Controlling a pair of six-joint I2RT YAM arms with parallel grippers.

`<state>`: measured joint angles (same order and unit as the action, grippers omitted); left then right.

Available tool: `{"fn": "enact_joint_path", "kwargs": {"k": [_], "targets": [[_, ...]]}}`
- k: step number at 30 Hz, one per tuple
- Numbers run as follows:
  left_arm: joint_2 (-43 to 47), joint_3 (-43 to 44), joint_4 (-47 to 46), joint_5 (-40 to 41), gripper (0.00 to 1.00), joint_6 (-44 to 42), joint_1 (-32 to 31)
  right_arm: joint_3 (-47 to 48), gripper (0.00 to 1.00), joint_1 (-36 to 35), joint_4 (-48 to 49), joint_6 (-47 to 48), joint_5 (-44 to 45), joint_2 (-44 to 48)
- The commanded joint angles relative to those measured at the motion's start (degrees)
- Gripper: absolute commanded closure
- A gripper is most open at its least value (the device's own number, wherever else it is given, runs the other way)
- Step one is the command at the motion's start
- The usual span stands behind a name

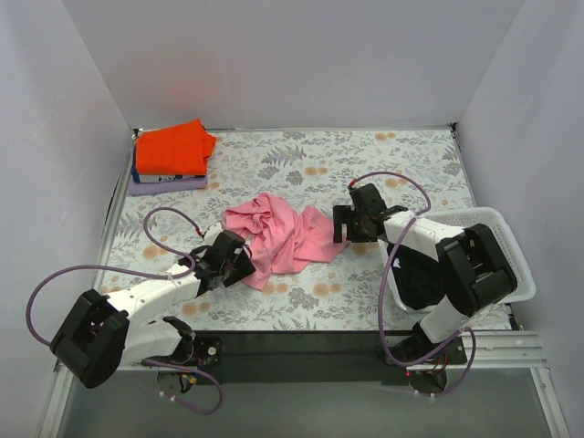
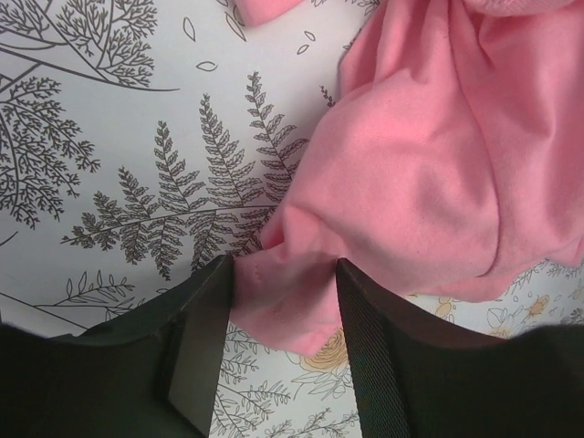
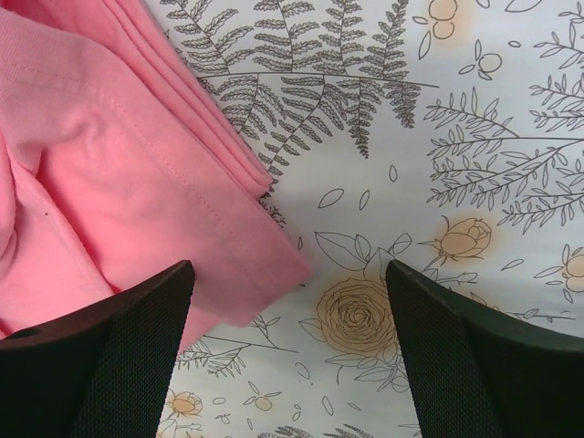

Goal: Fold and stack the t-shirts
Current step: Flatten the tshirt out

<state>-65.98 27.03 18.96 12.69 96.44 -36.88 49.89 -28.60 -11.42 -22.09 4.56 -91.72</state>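
A crumpled light pink t-shirt (image 1: pixel 278 239) lies mid-table on the flowered cloth. My left gripper (image 1: pixel 245 265) is at its near-left edge. In the left wrist view the left gripper (image 2: pixel 283 301) is half open around a fold of the pink t-shirt's (image 2: pixel 429 155) hem, with cloth reaching both fingers and table showing below it. My right gripper (image 1: pixel 341 226) is open at the shirt's right end. In the right wrist view the right gripper (image 3: pixel 287 274) straddles a corner of the pink t-shirt (image 3: pixel 109 173). A folded orange-red t-shirt (image 1: pixel 173 146) tops a stack at the back left.
Under the orange-red shirt lie folded blue and lilac garments (image 1: pixel 166 182). A white mesh basket (image 1: pixel 500 222) stands at the right edge behind the right arm, with a dark garment (image 1: pixel 415 278) in it. White walls close in three sides.
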Motion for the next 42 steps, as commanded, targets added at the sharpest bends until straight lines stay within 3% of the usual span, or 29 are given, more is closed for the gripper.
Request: {"fn": "enact_joint_path", "kwargs": {"k": [1, 4, 10, 17, 19, 20, 21, 29, 34, 38, 42], "targets": [[-0.3, -0.7, 0.4, 0.1, 0.55, -0.3, -0.2, -0.6, 0.08, 0.5, 0.4, 0.7, 0.4, 1.5], [0.0, -0.7, 0.5, 0.1, 0.67, -0.2, -0.2, -0.4, 0.10, 0.6, 1.4, 0.1, -1.4, 1.3], [2.9, 0.7, 1.8, -0.6, 0.98, -0.6, -0.2, -1.4, 0.22, -0.2, 4.1, -1.6, -6.6, 0.6], [9.5, 9.4, 8.9, 2.5, 1.00, -2.0, -0.2, -2.4, 0.40, -2.2, 4.8, -2.7, -6.9, -2.0], [11.1, 11.5, 10.7, 3.6, 1.00, -2.6, -0.1, -3.0, 0.67, -2.2, 4.8, -2.7, -6.2, -2.3], [11.3, 12.3, 11.1, 4.0, 1.00, -2.7, -0.1, -2.9, 0.95, -2.2, 4.7, -2.6, -6.1, -2.1], [11.7, 12.6, 11.4, 4.4, 1.00, -3.0, -0.1, -2.5, 0.99, -2.2, 4.4, -2.5, -5.9, -1.9], [13.0, 27.2, 15.3, 11.4, 1.00, -13.4, 5.0, 6.8, 0.99, -1.6, -6.9, 2.7, 2.1, 11.2], [9.0, 40.6, 12.1, 5.4, 1.00, -21.8, 16.6, 20.6, 0.99, 1.0, -15.4, 6.2, 5.4, 17.3], [4.1, 54.0, 13.0, 3.2, 1.00, -26.2, 19.3, 29.8, 0.99, 1.6, -21.0, 9.4, 8.2, 20.7], [4.5, 59.4, 13.6, 5.8, 1.00, -28.7, 19.7, 34.4, 0.99, 1.6, -24.3, 11.4, 9.7, 24.9]]}}
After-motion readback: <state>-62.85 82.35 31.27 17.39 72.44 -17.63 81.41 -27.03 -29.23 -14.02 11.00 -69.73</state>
